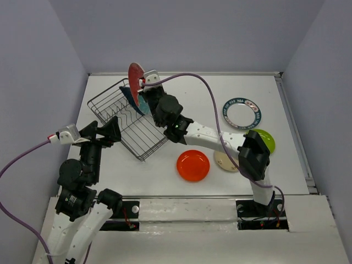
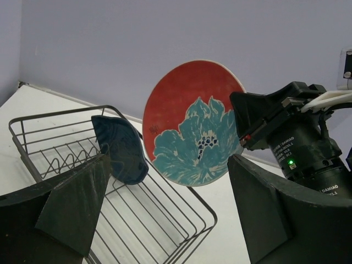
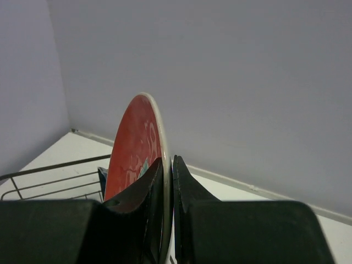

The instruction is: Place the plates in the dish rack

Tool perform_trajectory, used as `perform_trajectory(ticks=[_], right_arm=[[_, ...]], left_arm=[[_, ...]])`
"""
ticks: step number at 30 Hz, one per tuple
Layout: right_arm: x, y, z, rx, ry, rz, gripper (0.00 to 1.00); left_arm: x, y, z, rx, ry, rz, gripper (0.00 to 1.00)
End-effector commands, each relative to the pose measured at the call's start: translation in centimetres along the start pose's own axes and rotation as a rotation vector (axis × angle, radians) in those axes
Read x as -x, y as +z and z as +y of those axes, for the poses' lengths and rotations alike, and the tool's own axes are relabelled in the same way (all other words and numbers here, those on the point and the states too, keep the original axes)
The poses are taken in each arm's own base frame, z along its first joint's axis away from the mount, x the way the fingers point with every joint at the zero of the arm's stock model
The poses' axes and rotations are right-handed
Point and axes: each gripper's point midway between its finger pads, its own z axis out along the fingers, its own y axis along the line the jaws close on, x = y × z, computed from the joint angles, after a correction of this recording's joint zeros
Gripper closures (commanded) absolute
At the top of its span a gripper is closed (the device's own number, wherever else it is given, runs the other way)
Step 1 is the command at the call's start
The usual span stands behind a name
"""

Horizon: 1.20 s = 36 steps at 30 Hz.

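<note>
My right gripper [image 1: 144, 87] is shut on the rim of the red plate with teal flowers [image 1: 135, 77] and holds it upright above the far end of the dish rack [image 1: 104, 104]. In the right wrist view the fingers pinch the plate's edge [image 3: 137, 143]. The dark blue teardrop plate [image 1: 131, 98] stands on edge in the rack, just below the red plate [image 2: 192, 124]. My left gripper [image 1: 110, 131] is open and empty at the rack's near side, facing the rack [image 2: 181, 220] and the blue plate [image 2: 121, 146].
On the table to the right lie the teal-rimmed white plate [image 1: 242, 112], the lime green plate [image 1: 267, 140], the orange plate [image 1: 193, 165] and the speckled beige plate [image 1: 224, 161], partly under my right arm [image 1: 220, 137]. Walls close in on three sides.
</note>
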Motion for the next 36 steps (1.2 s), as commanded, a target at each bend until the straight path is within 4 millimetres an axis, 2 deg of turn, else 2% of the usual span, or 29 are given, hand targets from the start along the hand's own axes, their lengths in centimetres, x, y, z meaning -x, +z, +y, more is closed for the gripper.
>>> perform_trajectory(ticks=[1,2,5,6,7,8,9,10,11,12,13,14,16,17,21,24,26,29,34,36], right_arm=[[8.8,0.8,1.0,0.069,0.163,-0.219,0.93],[9.7,1.1,1.1,0.073,0.162,-0.235,0.93],[8.2,1.9,2.9,0.107,0.099,-0.226,0.93],[8.8,2.1,3.2,0.119,0.092,-0.245,0.93],[8.7,2.3,3.6,0.128,0.075,-0.247,0.93],[7.2,2.6,4.7,0.146,0.036,-0.227,0.93],[8.0,3.0,4.8,0.147,0.028,-0.242,0.93],[7.6,3.3,5.3,0.154,0.014,-0.238,0.93],[6.1,3.6,6.3,0.165,-0.006,-0.22,0.93],[6.9,3.9,6.4,0.166,-0.001,-0.237,0.93],[6.3,4.1,6.8,0.175,-0.014,-0.226,0.93],[4.9,4.6,7.2,0.178,-0.024,-0.21,0.93],[4.5,5.1,7.3,0.184,-0.026,-0.204,0.93],[3.8,5.2,7.8,0.193,-0.021,-0.193,0.93],[2.0,6.0,7.6,0.188,-0.028,-0.161,0.93],[1.5,6.2,7.6,0.179,-0.035,-0.155,0.93],[2.0,6.3,7.3,0.167,-0.036,-0.164,0.93],[4.5,6.6,6.3,0.133,-0.025,-0.211,0.93],[6.9,6.8,5.3,0.109,-0.04,-0.261,0.93],[6.5,7.1,5.0,0.106,-0.046,-0.257,0.93]], left_arm=[[1.7,-0.1,0.0,0.004,-0.008,-0.063,0.01],[1.7,-0.2,0.1,0.007,-0.009,-0.064,0.01],[1.8,-0.1,0.1,0.009,-0.01,-0.066,0.01],[1.8,-0.2,0.1,0.01,-0.009,-0.068,0.01],[1.9,-0.2,0.1,0.01,-0.011,-0.069,0.01],[1.9,-0.2,0.1,0.013,-0.012,-0.07,0.01],[1.9,-0.2,0.2,0.013,-0.011,-0.069,0.01],[1.8,-0.2,0.1,0.012,-0.011,-0.068,0.01],[1.8,-0.2,0.1,0.012,-0.011,-0.068,0.01],[1.9,-0.2,0.2,0.013,-0.009,-0.069,0.01],[1.8,-0.2,0.2,0.015,-0.009,-0.068,0.01],[1.8,-0.2,0.2,0.013,-0.011,-0.069,0.01],[1.8,-0.2,0.1,0.012,-0.009,-0.067,0.01],[1.8,-0.2,0.1,0.01,-0.011,-0.068,0.01],[1.7,-0.1,0.0,0.008,-0.01,-0.062,0.01],[1.5,0.0,0.1,0.009,-0.008,-0.058,0.01],[1.4,0.0,0.0,0.007,-0.009,-0.055,0.01],[1.3,0.1,0.0,0.009,-0.005,-0.051,0.01],[1.2,0.2,0.0,0.008,-0.006,-0.048,0.01],[1.2,0.2,-0.1,0.006,-0.005,-0.045,0.01]])
